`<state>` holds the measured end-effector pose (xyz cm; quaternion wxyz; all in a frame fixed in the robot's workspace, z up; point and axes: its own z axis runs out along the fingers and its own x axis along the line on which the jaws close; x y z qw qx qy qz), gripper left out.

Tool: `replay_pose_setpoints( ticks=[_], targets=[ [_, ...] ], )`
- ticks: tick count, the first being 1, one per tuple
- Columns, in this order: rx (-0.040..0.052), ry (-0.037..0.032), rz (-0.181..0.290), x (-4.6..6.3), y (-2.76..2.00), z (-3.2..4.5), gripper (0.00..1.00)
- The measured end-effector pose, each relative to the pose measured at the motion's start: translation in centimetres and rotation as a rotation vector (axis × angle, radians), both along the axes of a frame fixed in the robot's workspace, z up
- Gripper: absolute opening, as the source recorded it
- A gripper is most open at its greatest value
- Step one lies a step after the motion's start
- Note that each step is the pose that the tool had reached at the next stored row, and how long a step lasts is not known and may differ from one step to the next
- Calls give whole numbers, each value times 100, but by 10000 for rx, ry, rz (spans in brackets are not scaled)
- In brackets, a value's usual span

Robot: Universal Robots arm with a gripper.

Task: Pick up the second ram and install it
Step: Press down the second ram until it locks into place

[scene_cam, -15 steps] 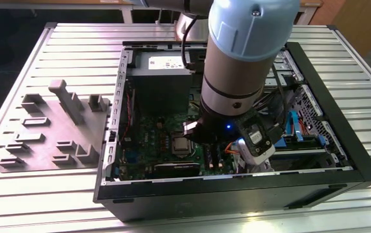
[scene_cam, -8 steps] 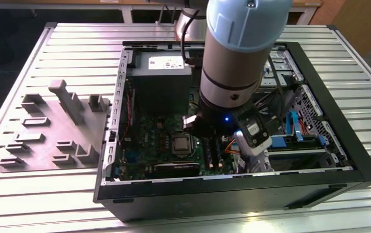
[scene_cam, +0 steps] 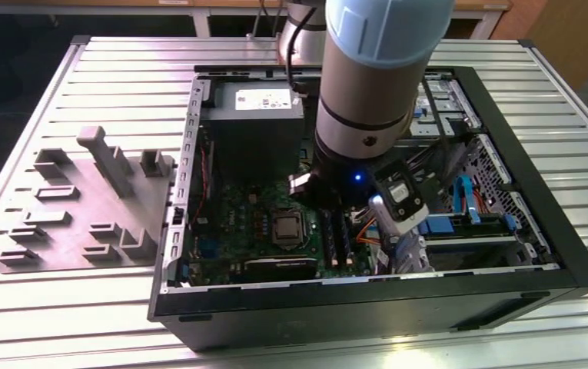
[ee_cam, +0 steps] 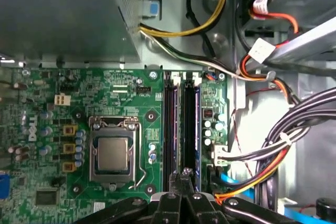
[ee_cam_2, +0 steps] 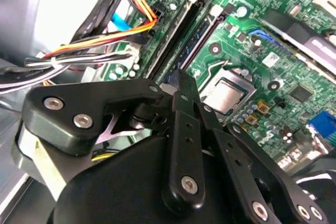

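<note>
second ram (ee_cam: 192,124) stands edge-up in the memory slot nearest the motherboard (ee_cam: 131,93) edge by the cables (ee_cam: 273,156), beside the processor socket (ee_cam: 113,153). gripper (ee_cam: 184,174) hangs just over the slot's end, fingers pinched together, holding nothing.

Even, fairly bright overhead light falls on the ribbed table (scene_cam: 58,84). Glare washes out the metal wall toward ten o'clock in the second wrist view, where the near black linkage looks soft. The case (scene_cam: 539,254) interior sits shadowed.
</note>
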<state>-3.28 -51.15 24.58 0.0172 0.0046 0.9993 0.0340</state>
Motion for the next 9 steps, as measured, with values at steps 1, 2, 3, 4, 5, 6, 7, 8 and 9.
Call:
replay_pose_setpoints(
  ticks=[1,2,3,4,5,6,7,8,9],
  targets=[
    [0,0,-1,0,0,34,10],
    [0,0,-1,0,0,66,10],
    [2,-1,-1,-1,1,73,10],
    [3,-1,-1,0,1,73,10],
    [4,-1,-1,-1,1,73,10],
    [1,0,-1,0,2,74,10],
    [1,0,-1,0,3,74,10],
    [1,0,-1,0,3,74,10],
    [1,-1,-1,0,3,74,10]
  ],
)
